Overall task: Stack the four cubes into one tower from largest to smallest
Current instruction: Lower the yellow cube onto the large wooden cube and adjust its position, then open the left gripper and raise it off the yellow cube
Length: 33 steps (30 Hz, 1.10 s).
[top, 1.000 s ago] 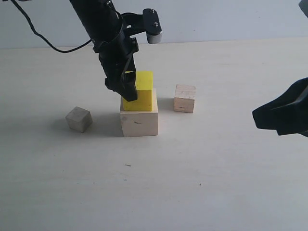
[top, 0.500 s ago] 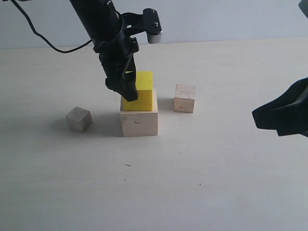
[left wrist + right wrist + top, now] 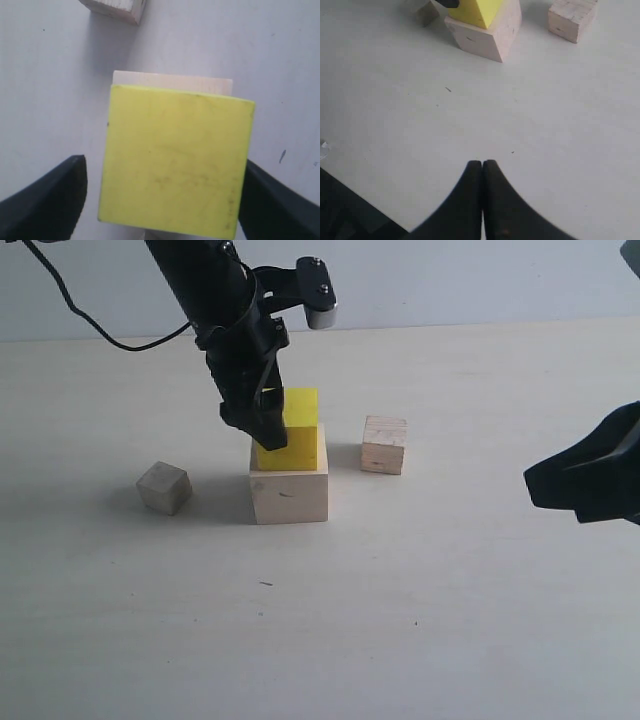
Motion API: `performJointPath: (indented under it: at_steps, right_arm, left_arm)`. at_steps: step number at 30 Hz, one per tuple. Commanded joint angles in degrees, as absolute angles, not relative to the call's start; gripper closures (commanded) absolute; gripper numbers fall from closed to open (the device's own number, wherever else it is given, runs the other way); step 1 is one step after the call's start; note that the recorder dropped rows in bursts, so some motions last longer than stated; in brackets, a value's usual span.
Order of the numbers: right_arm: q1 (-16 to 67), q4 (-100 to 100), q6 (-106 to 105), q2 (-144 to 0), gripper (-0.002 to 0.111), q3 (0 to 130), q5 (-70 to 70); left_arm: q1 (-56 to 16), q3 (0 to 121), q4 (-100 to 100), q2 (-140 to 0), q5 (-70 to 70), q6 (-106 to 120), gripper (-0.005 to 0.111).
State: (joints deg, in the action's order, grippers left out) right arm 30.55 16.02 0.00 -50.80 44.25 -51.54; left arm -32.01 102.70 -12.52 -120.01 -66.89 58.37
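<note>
The yellow cube point(image 3: 298, 435) rests on the large pale wood cube point(image 3: 289, 497) near the table's middle. My left gripper point(image 3: 278, 426) reaches down around the yellow cube and is open. In the left wrist view its black fingers point(image 3: 55, 195) stand either side of the yellow cube point(image 3: 175, 160), with a gap showing on one side. One small wood cube point(image 3: 163, 488) lies to the left of the stack, the other point(image 3: 384, 444) to its right. My right gripper point(image 3: 580, 485) hovers at the right edge, shut and empty point(image 3: 482, 165).
A black cable point(image 3: 110, 335) trails over the table's far left behind the left arm. Bare table point(image 3: 330, 620) stretches in front of the stack.
</note>
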Motion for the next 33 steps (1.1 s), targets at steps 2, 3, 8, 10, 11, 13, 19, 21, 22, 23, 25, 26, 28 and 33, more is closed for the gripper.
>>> performJointPath:
  at_steps: [2, 3, 8, 10, 11, 13, 19, 21, 22, 23, 25, 26, 28, 33]
  right_arm:
    - [30.68, 16.11, -0.44, -50.65, 0.108, 43.82, -51.25]
    - [30.68, 16.11, -0.44, -50.65, 0.108, 43.82, -51.25]
    - [30.68, 16.11, -0.44, -50.65, 0.108, 43.82, -51.25]
    - [30.68, 16.11, -0.44, -50.65, 0.108, 43.82, -51.25]
    - [30.68, 16.11, -0.44, -50.65, 0.108, 43.82, -51.25]
    - [30.68, 16.11, -0.44, -50.65, 0.108, 43.82, -51.25]
    - [30.68, 16.11, -0.42, -50.65, 0.108, 43.82, -51.36]
    - [30.68, 16.11, -0.42, -50.65, 0.108, 43.82, -51.48]
    - [30.68, 16.11, -0.52, -50.65, 0.108, 43.82, -51.47]
    - [30.68, 16.11, -0.52, -50.65, 0.108, 43.82, -51.47]
    - [30.68, 16.00, -1.21, -50.65, 0.108, 43.82, -51.47]
    - [30.68, 15.89, -1.47, -50.65, 0.108, 43.82, -51.47]
    - [30.68, 15.91, -2.82, -50.65, 0.108, 43.82, -51.10]
    - [30.68, 14.87, -3.61, -50.65, 0.108, 43.82, -46.96]
  left_arm:
    - [-31.99, 103.21, -13.22, -119.75, -66.27, 56.64, 0.031]
    - [-31.99, 103.21, -13.22, -119.75, -66.27, 56.64, 0.031]
    - [-31.99, 103.21, -13.11, -119.75, -66.28, 56.66, 0.031]
    - [-31.99, 103.21, -12.59, -119.75, -66.28, 56.66, 0.031]
    - [-31.99, 103.21, -12.56, -119.75, -66.28, 56.66, 0.031]
    - [-31.99, 103.21, -12.58, -119.29, -66.28, 56.66, 0.028]
    - [-31.99, 103.21, -12.69, -116.41, -66.28, 56.54, 0.020]
    - [-31.99, 103.21, -12.91, -115.10, -67.02, 56.53, 0.020]
    - [-31.99, 103.21, -12.91, -114.43, -67.33, 56.53, 0.020]
    - [-31.99, 103.21, -12.91, -113.50, -67.58, 56.53, 0.021]
    - [-31.99, 103.21, -11.65, -110.96, -67.71, 56.53, 0.027]
    - [-31.99, 103.21, -10.51, -109.37, -67.80, 56.00, 0.039]
    - [-31.99, 103.21, -8.97, -105.88, -68.05, 52.71, 0.067]
    - [-31.99, 103.21, -4.61, -100.24, -68.88, 48.52, 0.106]
